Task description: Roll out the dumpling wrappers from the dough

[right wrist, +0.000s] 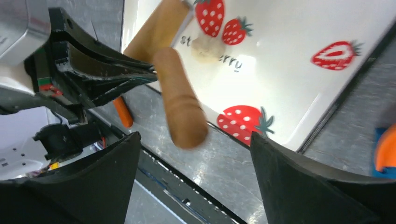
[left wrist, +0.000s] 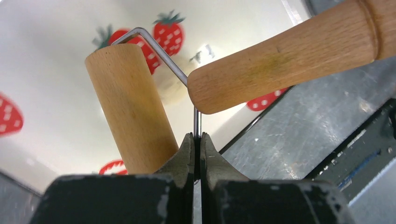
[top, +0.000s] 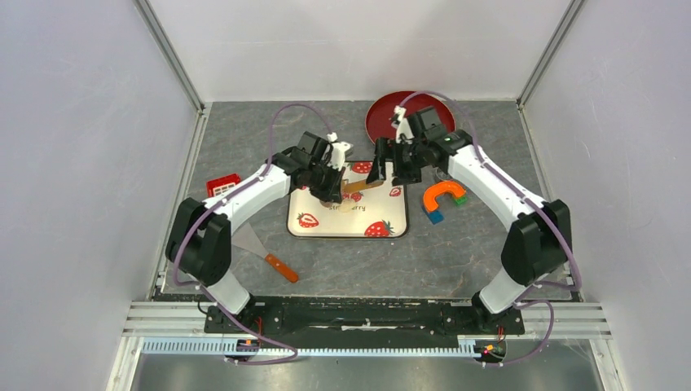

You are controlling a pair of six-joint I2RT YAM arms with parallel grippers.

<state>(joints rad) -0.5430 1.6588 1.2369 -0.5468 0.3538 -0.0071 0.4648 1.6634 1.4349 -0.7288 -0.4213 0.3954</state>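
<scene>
a: what have the left fingers [left wrist: 196, 140] got?

b: they're pressed shut on the thin metal wire [left wrist: 161, 49] of the roller. its wooden barrel [left wrist: 130, 107] sits just left of them, and the wooden handle [left wrist: 289, 56] slants off above and to the right.

a: and the right fingers [right wrist: 195, 135]?

b: spread wide, holding nothing. the handle's rounded end lies between them, touching neither.

a: where's the dough?

b: a small pale dough piece [right wrist: 205, 48] lies on the strawberry mat [right wrist: 289, 60], beyond the handle from the right fingers. from the left fingers it's partly hidden behind the wire. i cannot tell how flat it is.

a: what else is around?

b: a red plate [top: 387, 122] is behind the right fingers, and an orange arch block [top: 444, 195] is to their right on the tabletop [top: 456, 252]. an orange-handled scraper [top: 265, 252] and a red block [top: 222, 186] lie well apart from the left fingers.
</scene>
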